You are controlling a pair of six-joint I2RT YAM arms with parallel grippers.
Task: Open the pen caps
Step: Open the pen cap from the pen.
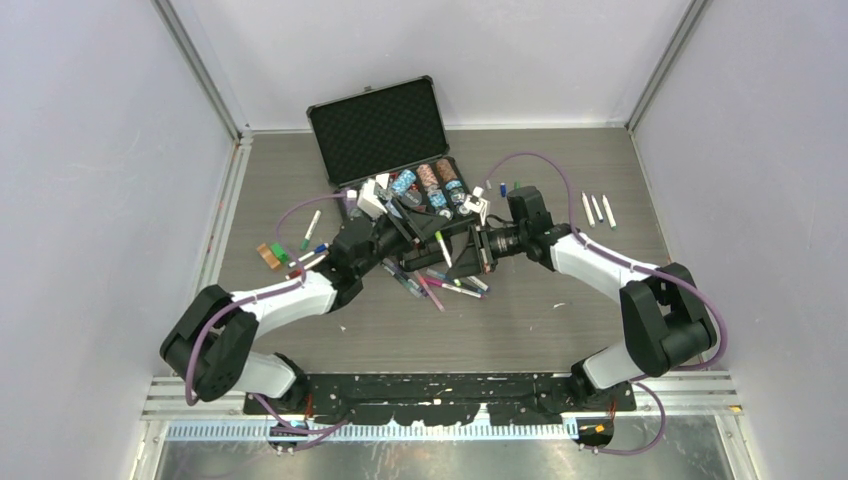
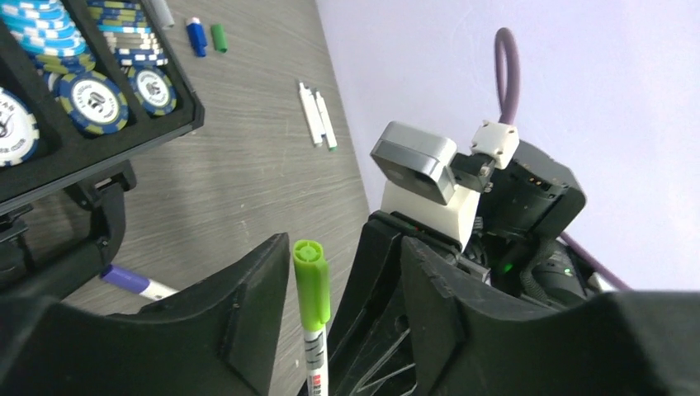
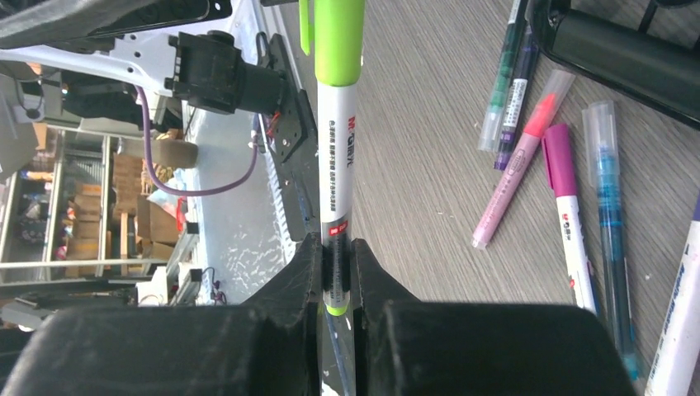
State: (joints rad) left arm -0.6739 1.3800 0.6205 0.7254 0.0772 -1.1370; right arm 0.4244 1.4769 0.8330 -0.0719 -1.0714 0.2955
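Near the middle of the grey bench (image 1: 540,320), the right gripper (image 3: 337,268) clamped a slim white-barrelled marker pen (image 3: 337,165); the left gripper (image 2: 342,285) stood open around its lime plastic cap (image 2: 311,285).

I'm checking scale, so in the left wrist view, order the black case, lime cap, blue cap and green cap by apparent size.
1. Black case, partly cut off.
2. Lime cap, though nearest the camera.
3. Blue cap.
4. Green cap.

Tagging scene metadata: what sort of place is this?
Probably a robotics lab test cell: plain white panel walls on aluminium corner posts box in a wood-grain table, and the right wrist view shows shelved cardboard boxes beyond the bench.
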